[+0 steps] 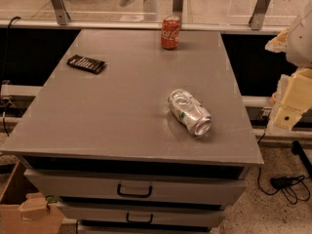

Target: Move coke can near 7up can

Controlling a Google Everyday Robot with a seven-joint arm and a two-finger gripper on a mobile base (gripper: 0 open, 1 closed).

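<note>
Off the right edge of the worktop (pixel 122 106), the gripper (pixel 288 104) hangs pale and blocky, touching nothing; whether it is spread or closed I cannot tell. Nearest it, to its left, the dented 7up can (pixel 190 112) lies on its side. Farther back and left of the gripper, the coke can (pixel 170 32) stands upright by the rear edge, well apart from the 7up can. A dark flat object (pixel 86 64) lies farthest left.
</note>
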